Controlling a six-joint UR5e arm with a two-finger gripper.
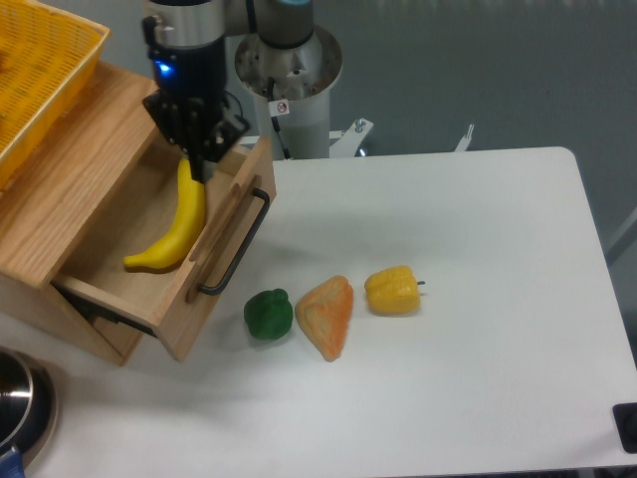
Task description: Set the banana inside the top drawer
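Observation:
The banana point(177, 231) lies lengthwise inside the pulled-out top drawer point(225, 211), a light wooden box with a black bar handle point(239, 249). My gripper point(199, 149) hangs over the back of the drawer, right at the banana's upper end. Its jaws are nearly closed, and one dark fingertip overlaps the banana's tip. The banana rests on the drawer floor and has not been lifted.
A yellow mesh basket point(40, 70) sits on the cabinet top at the far left. On the white table, a green pepper point(268, 314), an orange wedge point(328, 317) and a yellow bell pepper point(392, 290) lie in a row. A metal pot point(20, 408) is at the bottom left.

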